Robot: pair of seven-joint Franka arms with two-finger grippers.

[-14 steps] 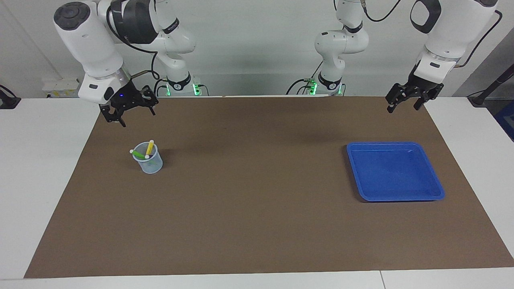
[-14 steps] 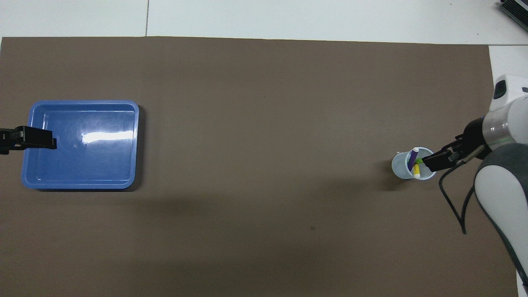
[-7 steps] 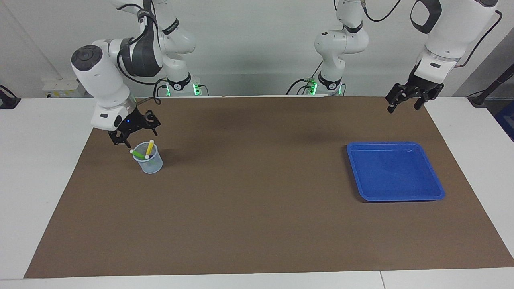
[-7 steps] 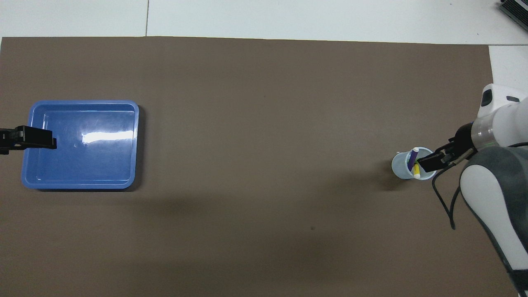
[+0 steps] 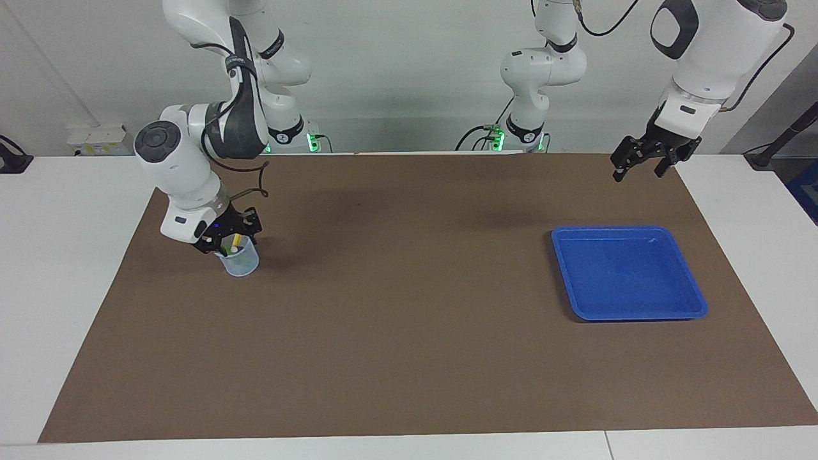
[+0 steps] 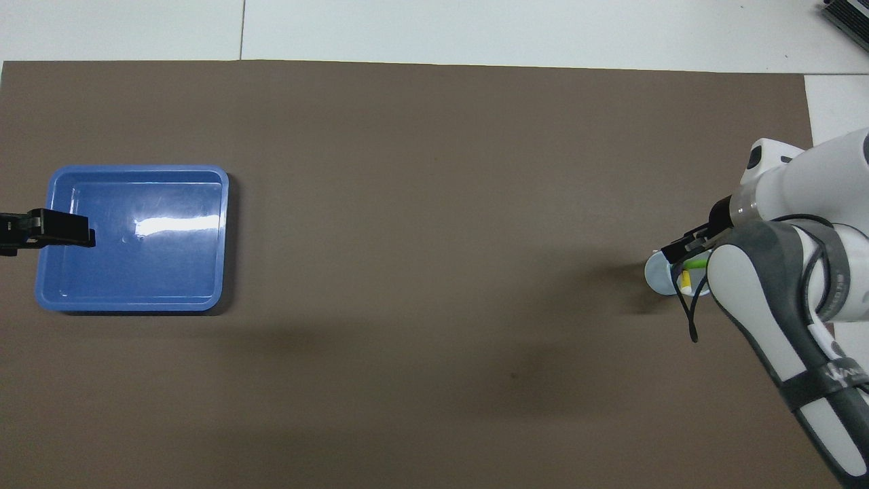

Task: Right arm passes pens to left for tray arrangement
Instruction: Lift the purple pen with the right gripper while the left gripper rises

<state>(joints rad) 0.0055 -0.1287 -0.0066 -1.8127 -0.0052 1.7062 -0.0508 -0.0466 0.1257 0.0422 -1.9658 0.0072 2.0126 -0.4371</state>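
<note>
Overhead view showed my right gripper (image 6: pixel 681 250) down at the mouth of the small pale translucent cup (image 5: pixel 241 262) holding the short marker pens (image 6: pixel 687 275); whether its fingers had closed on one, I could not tell. My left gripper (image 5: pixel 642 160) hung open over the brown mat (image 5: pixel 409 332), near the shallow bright blue plastic tray (image 5: pixel 693 310). No writing was readable anywhere.
</note>
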